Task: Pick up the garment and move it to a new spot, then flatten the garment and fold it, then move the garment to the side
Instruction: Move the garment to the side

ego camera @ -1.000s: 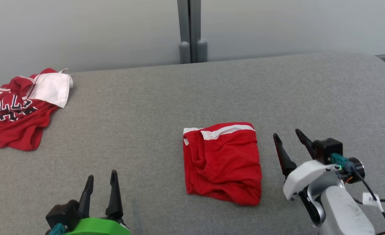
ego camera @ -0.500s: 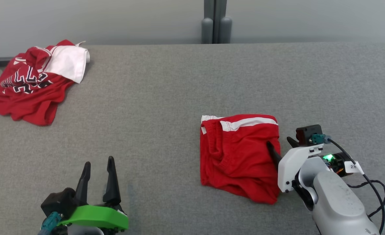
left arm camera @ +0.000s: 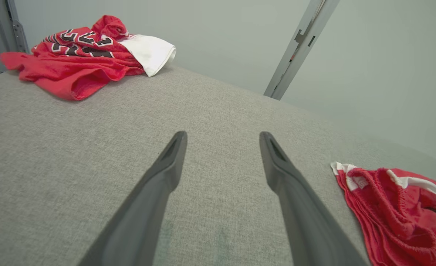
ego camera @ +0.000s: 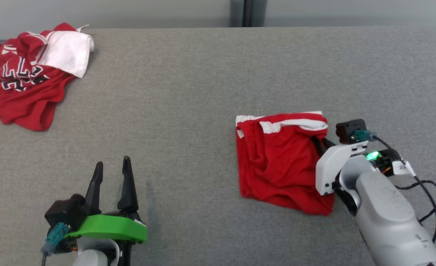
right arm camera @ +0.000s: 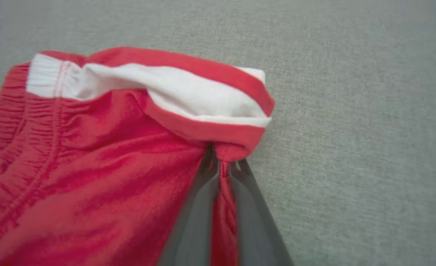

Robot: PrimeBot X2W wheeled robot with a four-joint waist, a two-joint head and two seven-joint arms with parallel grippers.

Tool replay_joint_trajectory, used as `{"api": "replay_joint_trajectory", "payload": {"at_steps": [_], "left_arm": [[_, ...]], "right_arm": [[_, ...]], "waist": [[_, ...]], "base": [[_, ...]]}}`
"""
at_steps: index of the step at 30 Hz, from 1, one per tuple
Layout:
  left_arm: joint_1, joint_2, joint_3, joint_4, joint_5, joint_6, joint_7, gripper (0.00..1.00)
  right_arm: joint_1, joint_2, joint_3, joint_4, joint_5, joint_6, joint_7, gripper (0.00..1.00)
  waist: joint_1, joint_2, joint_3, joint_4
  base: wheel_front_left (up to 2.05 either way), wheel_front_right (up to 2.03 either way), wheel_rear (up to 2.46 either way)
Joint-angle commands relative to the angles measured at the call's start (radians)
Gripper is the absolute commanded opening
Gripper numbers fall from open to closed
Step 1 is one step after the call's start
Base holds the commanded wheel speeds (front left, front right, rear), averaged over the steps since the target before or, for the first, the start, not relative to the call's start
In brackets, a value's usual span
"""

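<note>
The garment [ego camera: 280, 162] is a pair of red shorts with a white stripe, folded and lying on the grey table right of centre. It also appears in the left wrist view at the right edge, garment [left arm camera: 391, 210], and in the right wrist view, garment [right arm camera: 92, 159]. My right gripper [ego camera: 319, 142] is at its right edge, just below the striped hem. Its fingers are shut with a pinch of red cloth between them, right gripper [right arm camera: 223, 166]. My left gripper [ego camera: 112, 171] stands open near the front left over bare table, left gripper [left arm camera: 221, 147].
A second red garment [ego camera: 22, 81] with black-and-white lettering and a white part lies crumpled at the far left corner of the grey table [ego camera: 188, 92]. A grey wall with a vertical post [ego camera: 245, 13] runs behind the table. A black cable [ego camera: 426, 195] hangs off my right wrist.
My right gripper moved in onto the shorts' right edge and shut on the cloth, which is now bunched near the stripe. The head camera tilted down. The left gripper stayed open.
</note>
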Motion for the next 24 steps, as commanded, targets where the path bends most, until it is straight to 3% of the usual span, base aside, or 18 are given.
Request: {"api": "replay_joint_trajectory", "payload": {"at_steps": [1, 15, 24], "left_arm": [[-0.027, 0.003, 0.002, -0.005, 0.015, -0.006, 0.000, 1.00], [-0.160, 0.014, -0.035, 0.002, 0.125, -0.041, 0.000, 1.00], [-0.213, 0.053, -0.094, 0.034, 0.150, -0.051, 0.005, 1.00]], "right_arm": [[-0.025, -0.027, -0.016, 0.000, -0.011, -0.002, -0.015, 0.00], [-0.141, -0.117, -0.140, -0.012, -0.029, -0.002, -0.080, 0.00], [-0.178, -0.092, -0.172, 0.034, -0.025, -0.002, -0.137, 0.00]], "waist": [[0.0000, -0.0001, 0.027, -0.051], [0.0000, -0.0001, 0.186, -0.366], [0.0000, -0.0001, 0.246, -0.472]], "base": [[0.00, 0.00, 0.00], [0.00, 0.00, 0.00], [0.00, 0.00, 0.00]]}}
